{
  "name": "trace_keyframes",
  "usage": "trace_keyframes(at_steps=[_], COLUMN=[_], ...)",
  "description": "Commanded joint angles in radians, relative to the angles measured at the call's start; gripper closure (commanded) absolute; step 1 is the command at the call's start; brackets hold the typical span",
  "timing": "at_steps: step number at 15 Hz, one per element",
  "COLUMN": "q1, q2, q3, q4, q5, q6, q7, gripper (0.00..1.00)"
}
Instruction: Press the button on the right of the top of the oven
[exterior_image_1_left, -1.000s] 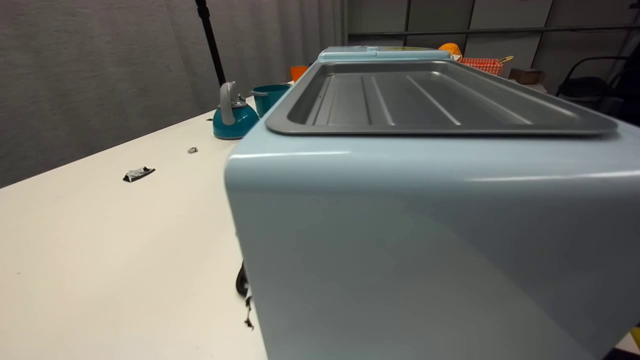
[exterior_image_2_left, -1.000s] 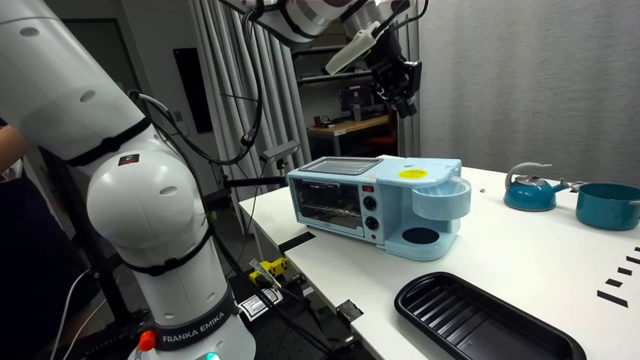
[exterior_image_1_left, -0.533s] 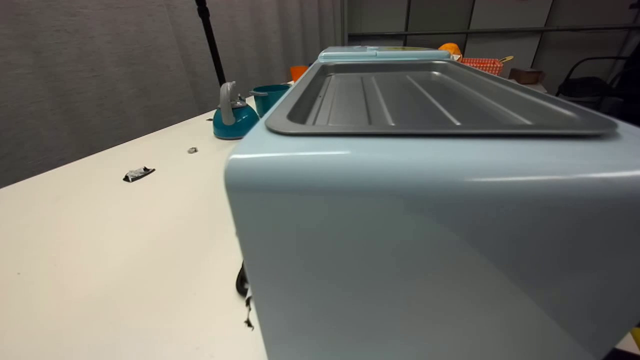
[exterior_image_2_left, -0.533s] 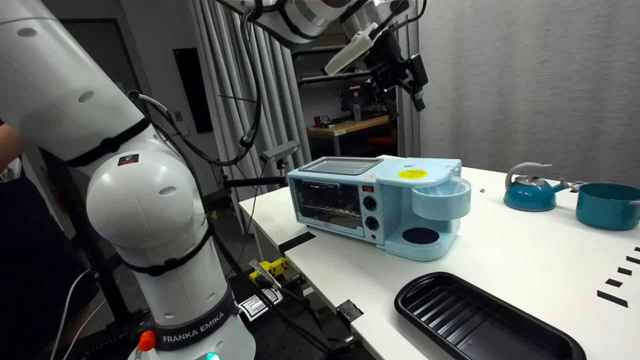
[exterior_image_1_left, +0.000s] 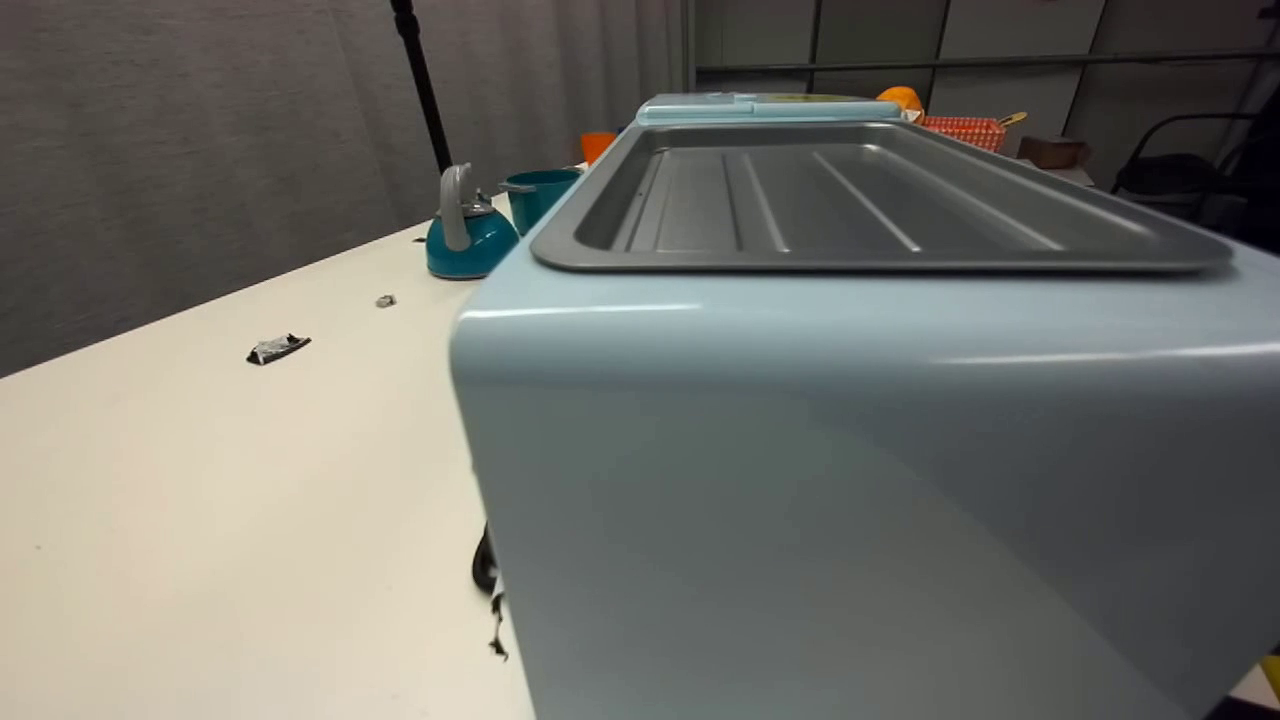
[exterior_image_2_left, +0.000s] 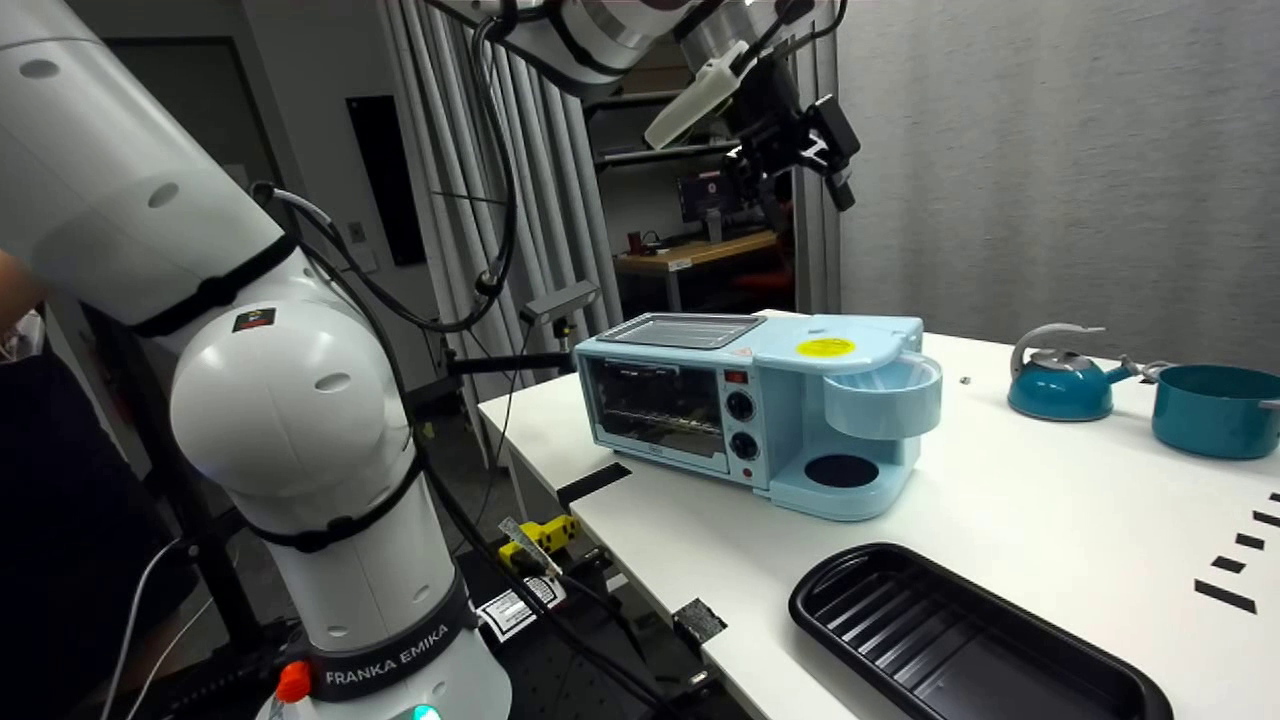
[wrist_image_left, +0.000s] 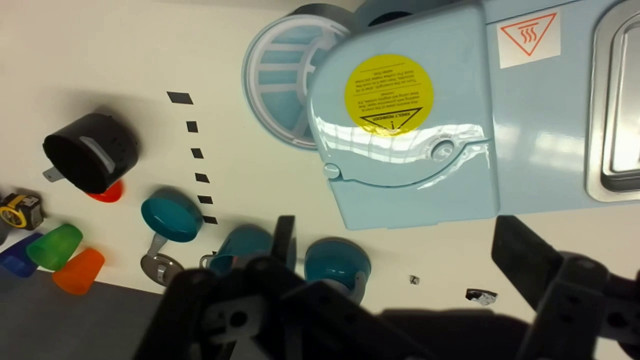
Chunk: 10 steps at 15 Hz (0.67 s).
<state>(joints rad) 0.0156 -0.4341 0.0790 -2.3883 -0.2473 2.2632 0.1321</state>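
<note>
The wrist view looks down at the oven (exterior_image_1_left: 865, 400), close in an exterior view.

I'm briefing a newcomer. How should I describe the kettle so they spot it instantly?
In an exterior view, start at the pale blue oven. To its right on the white table stands the kettle. It's teal like the pot beside it, but only it has a spout and arched grey handle.

Lab — Franka arm (exterior_image_2_left: 290, 400), grey curtain (exterior_image_2_left: 1040, 150), desk (exterior_image_2_left: 740, 247), monitor (exterior_image_2_left: 700, 198).
</note>
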Motion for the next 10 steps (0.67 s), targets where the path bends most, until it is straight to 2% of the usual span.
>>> trace_keyframes(at_steps=[1, 3, 10], q1=[-0.024, -0.013, -0.015], q2=[-0.042, -0.007, -0.013], q3=[0.013, 0.007, 0.006], q4=[-0.034, -0.003, -0.01], q5=[-0.021, 0.005, 0.004], q6=[0.017, -0.001, -0.001], q7=[0.027, 0.004, 0.005], gripper=[0.0, 0.0, 0.0])
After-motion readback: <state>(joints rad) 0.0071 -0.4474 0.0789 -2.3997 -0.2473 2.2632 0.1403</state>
